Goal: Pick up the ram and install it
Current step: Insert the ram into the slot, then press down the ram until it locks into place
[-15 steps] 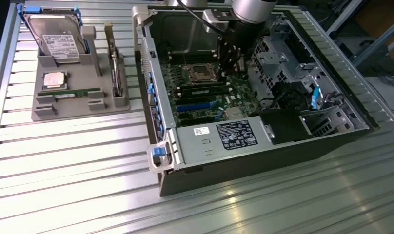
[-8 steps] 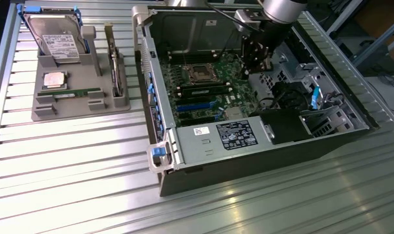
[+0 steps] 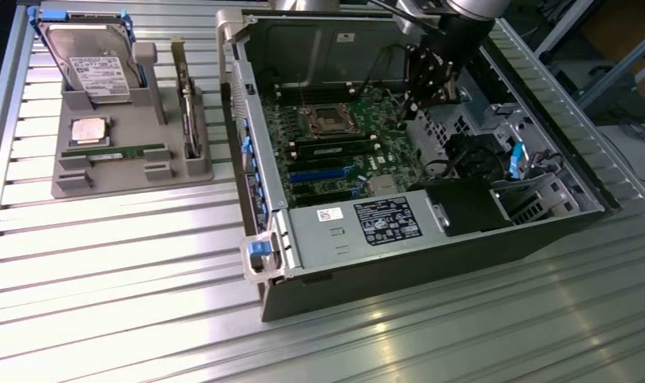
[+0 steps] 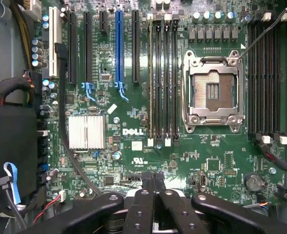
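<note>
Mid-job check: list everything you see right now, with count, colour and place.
computer case: one, black and silver, open, on the slatted table.
motherboard: one, green, inside the case.
processor socket: one, silver, empty, on the motherboard.
heatsink: one, silver, on the motherboard.
parts holder: one, grey, at the exterior view's left of the case.
hard drive: one, silver, at the holder's far end.
processor chip: one, silver, mid-holder.
ram: one green stick, lying in the holder.
expansion card: one, upright in the holder.
pincer: one, black, shut, empty, above the motherboard.
</note>
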Robot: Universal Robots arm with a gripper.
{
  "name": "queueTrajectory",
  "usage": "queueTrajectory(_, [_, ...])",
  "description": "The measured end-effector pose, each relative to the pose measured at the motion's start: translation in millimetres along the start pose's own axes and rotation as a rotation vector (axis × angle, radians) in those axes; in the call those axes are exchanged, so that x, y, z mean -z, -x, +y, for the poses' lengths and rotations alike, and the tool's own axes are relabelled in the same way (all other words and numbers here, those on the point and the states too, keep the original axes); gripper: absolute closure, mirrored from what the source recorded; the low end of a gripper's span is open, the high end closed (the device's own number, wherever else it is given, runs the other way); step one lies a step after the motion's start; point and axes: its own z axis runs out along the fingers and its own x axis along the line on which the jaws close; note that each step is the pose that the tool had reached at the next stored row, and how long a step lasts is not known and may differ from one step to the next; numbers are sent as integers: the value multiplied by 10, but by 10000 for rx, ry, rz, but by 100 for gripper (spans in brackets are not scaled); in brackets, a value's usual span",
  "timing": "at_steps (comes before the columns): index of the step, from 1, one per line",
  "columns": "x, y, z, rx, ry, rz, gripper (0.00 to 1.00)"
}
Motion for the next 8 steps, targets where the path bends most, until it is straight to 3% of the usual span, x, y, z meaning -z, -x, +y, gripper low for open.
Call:
queueTrajectory(4, [0, 0, 0, 0, 0, 2, 89])
queueTrajectory(5, [-10, 0, 42, 0, -3, 2, 89])
queueTrajectory(8, [-153, 5, 272, -1, -10, -1, 89])
